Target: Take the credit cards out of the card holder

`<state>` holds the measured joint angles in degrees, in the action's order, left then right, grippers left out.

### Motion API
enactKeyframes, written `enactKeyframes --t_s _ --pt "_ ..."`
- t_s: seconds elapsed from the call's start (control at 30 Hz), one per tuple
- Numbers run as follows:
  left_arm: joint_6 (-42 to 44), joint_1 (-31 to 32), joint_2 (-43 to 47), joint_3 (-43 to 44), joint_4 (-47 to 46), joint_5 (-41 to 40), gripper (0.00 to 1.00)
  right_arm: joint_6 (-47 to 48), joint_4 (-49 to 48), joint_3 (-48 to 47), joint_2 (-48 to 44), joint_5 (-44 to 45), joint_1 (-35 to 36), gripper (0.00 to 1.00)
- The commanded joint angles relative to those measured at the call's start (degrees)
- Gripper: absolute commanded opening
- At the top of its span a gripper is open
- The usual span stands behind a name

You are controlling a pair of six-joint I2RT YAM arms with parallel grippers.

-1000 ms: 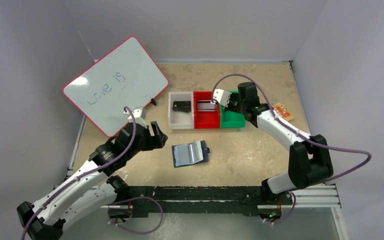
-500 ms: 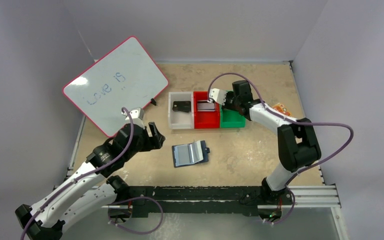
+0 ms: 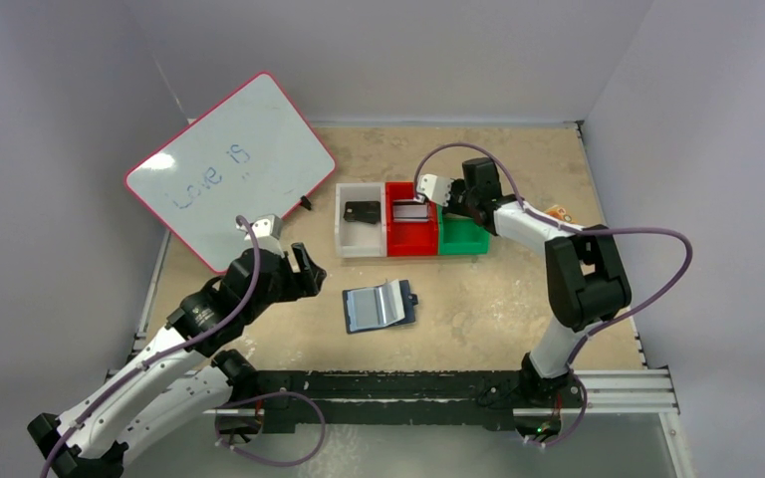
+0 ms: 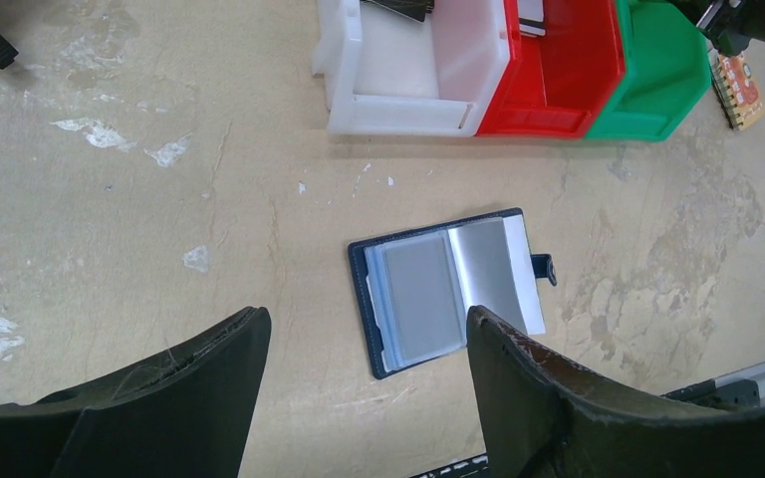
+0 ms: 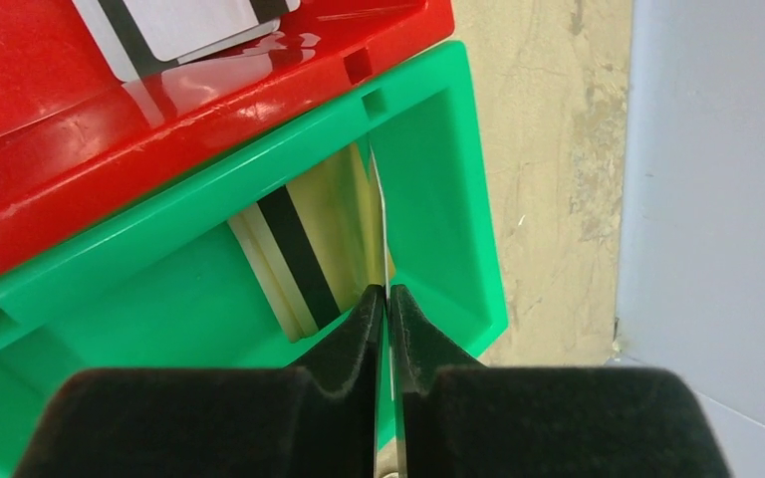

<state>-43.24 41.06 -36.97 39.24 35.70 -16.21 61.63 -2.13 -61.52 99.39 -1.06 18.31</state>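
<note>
Starts far left with a tilted whiteboard [image 3: 229,169], well apart from the work. Finds the left gripper [image 4: 366,317] spread wide, holding nothing, poised near the card holder [image 4: 428,294], which lies open mid-table [image 3: 478,299], grey sleeves looking emptied, though cannot tell for sure. Counts a dark card [image 3: 363,211] in the white bin [image 4: 398,115] and a striped card [image 5: 179,25] in the red bin [image 3: 410,242]. Catches the right gripper [image 5: 386,299] pinched on a cream card [image 5: 299,259], edge-on inside the green bin [image 5: 438,179], tight against its left wall. Judges the job nearly done: release and retreat left. Notes an orange piece [image 3: 564,220] beyond; open room around the holder.
</note>
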Motion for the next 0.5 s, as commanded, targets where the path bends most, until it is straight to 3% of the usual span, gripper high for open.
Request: enactKeyframes --t_s 0.0,0.4,0.47 --pt "1.37 0.16 0.54 2.05 -1.02 -0.99 0.72 1.89 -2.54 -2.25 -0.17 -0.47 -0.26 0.10" --pt "1.41 0.25 -0.20 1.91 -1.20 -0.14 0.71 2.98 -1.87 -2.32 1.17 -1.43 -0.29 0.12" --pt "1.46 0.22 -0.37 1.88 -1.31 -0.08 0.71 3.04 -1.47 -1.94 0.84 -1.68 -0.31 0.18"
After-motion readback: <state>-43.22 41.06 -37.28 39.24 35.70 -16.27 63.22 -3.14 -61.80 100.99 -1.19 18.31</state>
